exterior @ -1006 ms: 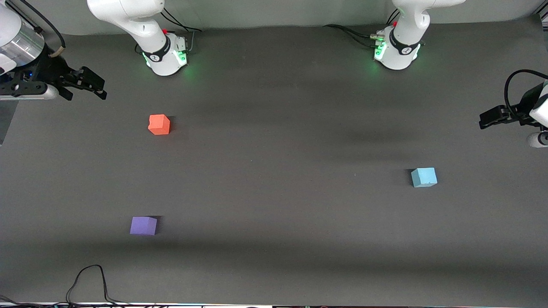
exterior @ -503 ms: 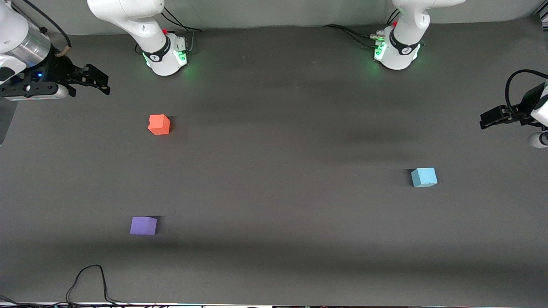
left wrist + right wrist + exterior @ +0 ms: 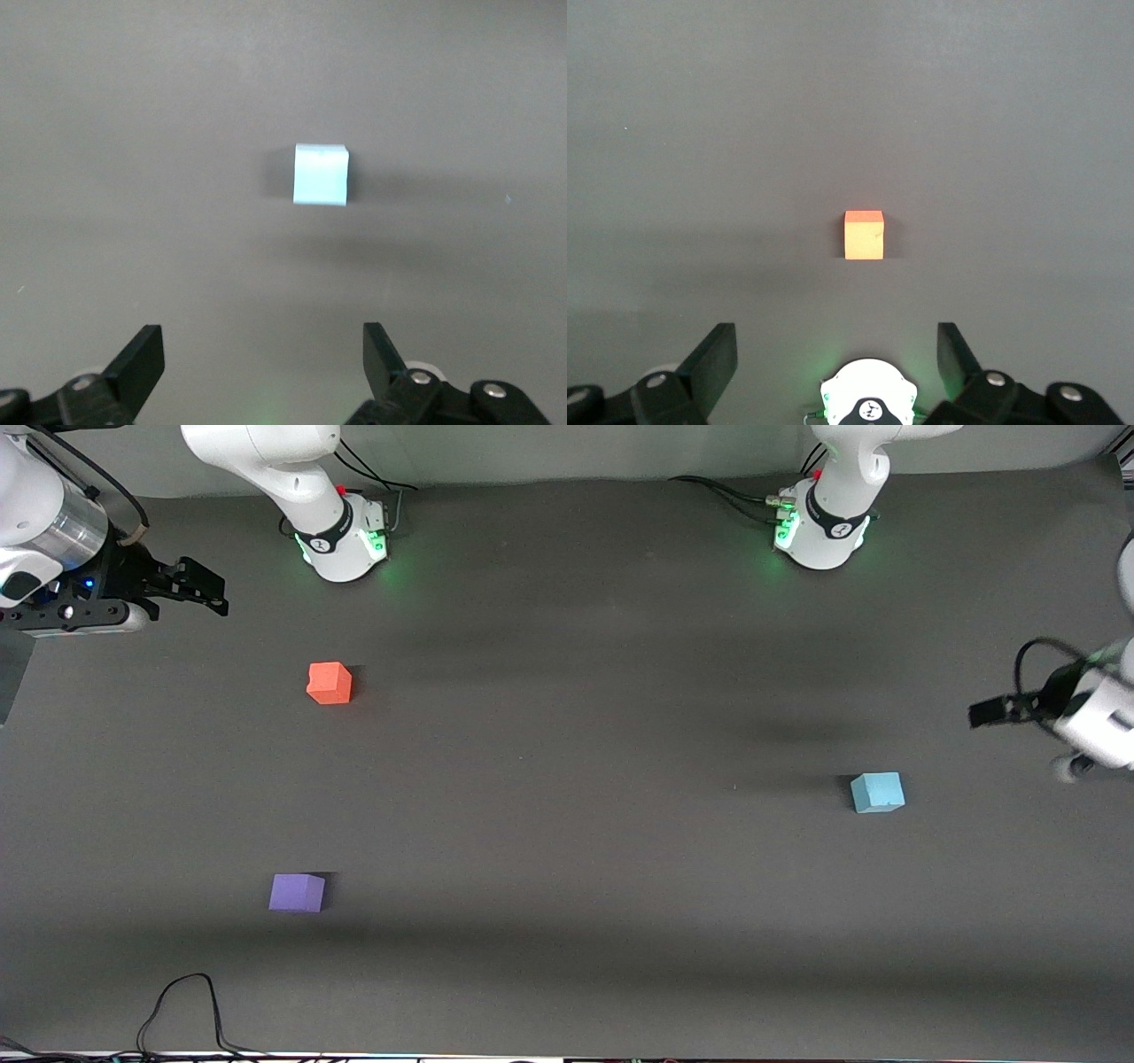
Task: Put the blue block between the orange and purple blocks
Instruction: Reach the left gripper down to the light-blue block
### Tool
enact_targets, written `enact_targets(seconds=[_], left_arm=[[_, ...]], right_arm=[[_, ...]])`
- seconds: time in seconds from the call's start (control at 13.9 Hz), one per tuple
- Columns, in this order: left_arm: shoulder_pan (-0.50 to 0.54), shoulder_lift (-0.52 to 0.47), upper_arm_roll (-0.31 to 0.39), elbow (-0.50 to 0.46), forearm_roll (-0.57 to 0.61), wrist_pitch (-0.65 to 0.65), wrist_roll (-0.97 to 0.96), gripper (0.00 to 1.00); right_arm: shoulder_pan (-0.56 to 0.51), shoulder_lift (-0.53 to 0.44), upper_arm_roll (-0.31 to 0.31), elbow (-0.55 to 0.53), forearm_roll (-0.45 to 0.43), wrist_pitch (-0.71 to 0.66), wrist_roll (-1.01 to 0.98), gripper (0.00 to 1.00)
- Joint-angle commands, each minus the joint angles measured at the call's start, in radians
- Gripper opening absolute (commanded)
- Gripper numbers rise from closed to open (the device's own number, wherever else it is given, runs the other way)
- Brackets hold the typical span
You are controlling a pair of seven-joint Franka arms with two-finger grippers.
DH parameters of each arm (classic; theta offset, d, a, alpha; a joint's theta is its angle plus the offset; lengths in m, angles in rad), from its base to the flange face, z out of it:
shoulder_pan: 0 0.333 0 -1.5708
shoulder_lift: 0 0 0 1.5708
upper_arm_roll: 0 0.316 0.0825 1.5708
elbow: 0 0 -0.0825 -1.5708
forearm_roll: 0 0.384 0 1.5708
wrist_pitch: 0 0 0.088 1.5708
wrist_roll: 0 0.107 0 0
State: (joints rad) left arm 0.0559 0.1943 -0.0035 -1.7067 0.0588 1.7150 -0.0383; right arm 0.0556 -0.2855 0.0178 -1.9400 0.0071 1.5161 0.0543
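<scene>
The blue block point(image 3: 877, 792) sits on the dark table toward the left arm's end; it also shows in the left wrist view point(image 3: 321, 174). The orange block point(image 3: 330, 683) and the purple block point(image 3: 297, 892) lie toward the right arm's end, with the purple one nearer to the front camera. The orange block also shows in the right wrist view point(image 3: 864, 235). My left gripper point(image 3: 982, 714) point(image 3: 262, 341) is open and empty, in the air over the table's left-arm end, apart from the blue block. My right gripper point(image 3: 211, 595) point(image 3: 833, 341) is open and empty over the table's right-arm end.
The right arm's base point(image 3: 341, 540) and the left arm's base point(image 3: 824, 531) stand along the table's edge farthest from the front camera. A black cable point(image 3: 186, 1001) loops on the table edge nearest to that camera, at the right arm's end.
My left gripper has moved closer to the blue block. My right gripper has shifted slightly. The three blocks have not moved.
</scene>
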Motion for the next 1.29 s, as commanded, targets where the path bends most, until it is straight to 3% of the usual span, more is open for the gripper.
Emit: enact_targets(seconds=[0.0,0.43,0.65,1.22], left_arm=[[-0.004,0.077,-0.003,-0.079,0.001,0.153,-0.022,1.0],[-0.019,0.239,-0.006,-0.165,-0.002,0.366,-0.041,1.0],[-0.025,0.304,-0.006,-0.166,0.001,0.394,-0.042,1.0],[-0.039,0.332,-0.007,-0.168,-0.002,0.393,-0.068,1.0]], right_arm=[[-0.006,-0.027,-0.005,-0.033,0.007,0.035,-0.007,1.0],[-0.016,-0.03,-0.005,-0.074,0.005,0.082,-0.008,1.0],[-0.01,-0.023,0.004,-0.1,0.004,0.107,-0.008,1.0],[-0.005,-0.063,-0.007,-0.116,0.011,0.062,-0.044,1.0]])
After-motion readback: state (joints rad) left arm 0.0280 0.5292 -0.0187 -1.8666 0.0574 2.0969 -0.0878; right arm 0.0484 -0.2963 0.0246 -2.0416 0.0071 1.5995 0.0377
